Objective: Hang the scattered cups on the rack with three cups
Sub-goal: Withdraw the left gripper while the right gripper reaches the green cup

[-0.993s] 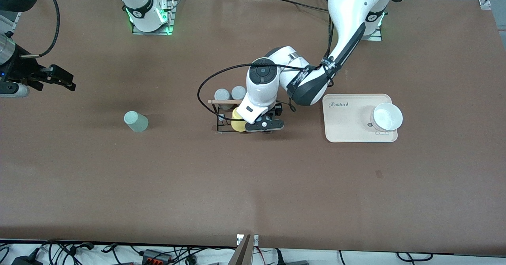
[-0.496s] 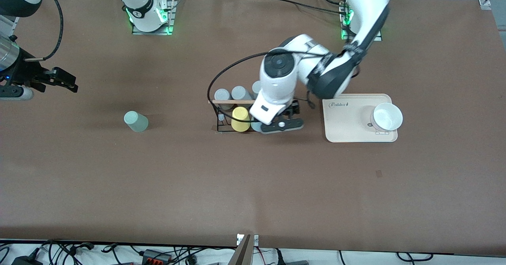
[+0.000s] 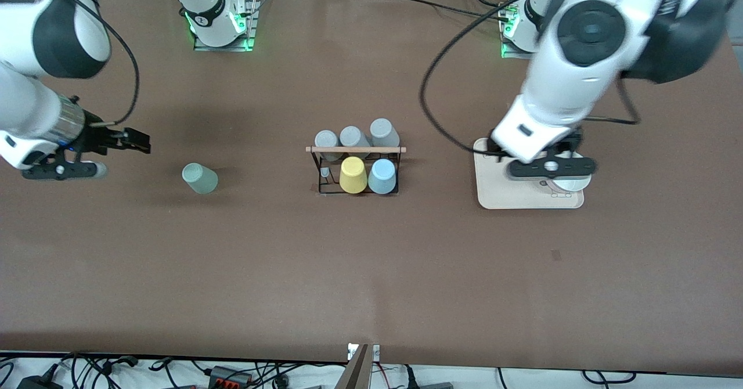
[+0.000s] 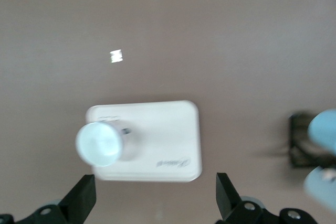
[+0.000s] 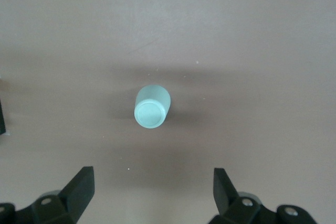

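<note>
The rack (image 3: 355,150) stands mid-table with three grey cups on its farther row. On its nearer row the light blue cup (image 3: 382,176) sits upside down beside the yellow cup (image 3: 353,175). The mint green cup (image 3: 199,178) stands alone on the table toward the right arm's end. My left gripper (image 3: 549,167) is open and empty, high over the cream tray. Its wrist view shows my left gripper (image 4: 154,203), the rack (image 4: 296,148) and the blue cup (image 4: 323,129) at the edge. My right gripper (image 3: 58,170) is open and empty above the table beside the mint cup. Its wrist view shows my right gripper (image 5: 152,192) and the mint cup (image 5: 151,107).
The cream tray (image 3: 499,186) lies toward the left arm's end and holds a white bowl (image 3: 572,184), mostly hidden under my left gripper. The tray (image 4: 168,135) and bowl (image 4: 100,144) show in the left wrist view. Bare brown table surrounds the mint cup.
My left gripper has left the light blue cup on the rack and risen away to over the tray. My right gripper has moved closer to the mint cup.
</note>
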You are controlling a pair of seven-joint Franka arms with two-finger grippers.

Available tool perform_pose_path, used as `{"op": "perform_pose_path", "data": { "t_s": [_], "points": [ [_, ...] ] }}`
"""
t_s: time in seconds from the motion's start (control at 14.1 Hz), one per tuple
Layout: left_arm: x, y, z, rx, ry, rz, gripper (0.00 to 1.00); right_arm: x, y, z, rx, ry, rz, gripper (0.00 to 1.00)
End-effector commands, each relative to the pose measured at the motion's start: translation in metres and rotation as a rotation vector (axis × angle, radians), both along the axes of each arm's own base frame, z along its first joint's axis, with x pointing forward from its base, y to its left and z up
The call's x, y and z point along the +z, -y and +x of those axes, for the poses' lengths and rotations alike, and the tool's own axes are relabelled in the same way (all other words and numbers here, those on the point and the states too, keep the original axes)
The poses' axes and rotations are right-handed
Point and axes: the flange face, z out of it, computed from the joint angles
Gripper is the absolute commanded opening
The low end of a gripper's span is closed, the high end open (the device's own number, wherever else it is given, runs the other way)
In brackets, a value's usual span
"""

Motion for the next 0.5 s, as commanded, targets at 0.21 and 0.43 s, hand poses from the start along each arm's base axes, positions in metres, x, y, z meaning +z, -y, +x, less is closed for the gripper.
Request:
{"op": "perform_pose_path", "data": {
  "t_s": [0.21, 0.43],
  "points": [
    [0.024, -0.115, -0.004, -0.044, -0.107, -0.137, 1.0, -0.078, -0.011, 0.013, 0.016, -0.1, -0.026, 1.0],
    [0.025, -0.133, -0.029, -0.006, -0.062, -0.134, 1.0, -0.108, -0.009, 0.016, 0.016, -0.069, -0.025, 1.0]
  ]
}}
